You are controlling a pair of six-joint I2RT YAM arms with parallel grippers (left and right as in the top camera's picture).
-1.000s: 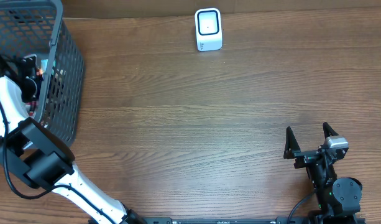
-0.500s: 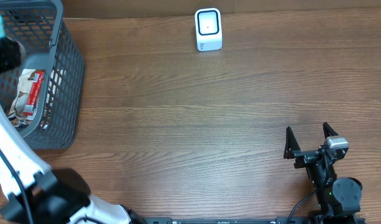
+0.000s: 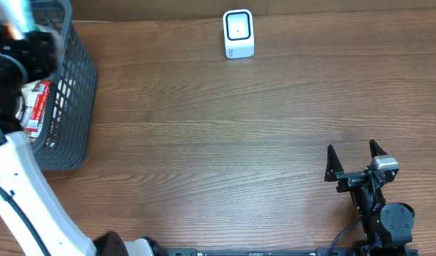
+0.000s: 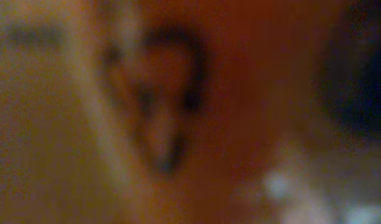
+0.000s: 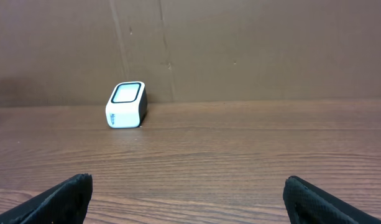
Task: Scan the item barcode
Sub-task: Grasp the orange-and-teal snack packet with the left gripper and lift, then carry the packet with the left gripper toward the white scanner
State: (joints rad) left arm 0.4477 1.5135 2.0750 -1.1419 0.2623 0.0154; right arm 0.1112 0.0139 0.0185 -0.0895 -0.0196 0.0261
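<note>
Overhead: left gripper (image 3: 22, 55) above basket (image 3: 77, 92), grip unreadable (all blurred); scanner (image 3: 238, 33) lies toward 3 o'clock from that gripper; right gripper (image 3: 354, 162) spread wide, empty.

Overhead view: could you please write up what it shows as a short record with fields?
scanner: white, at the far edge of the table, near the middle
basket: grey mesh, far left
packet: red and white, lying in the basket
left gripper: blurred, above the basket; open or shut cannot be told
right gripper: open, holding nothing, near right
scan: no item at the scanner
</note>
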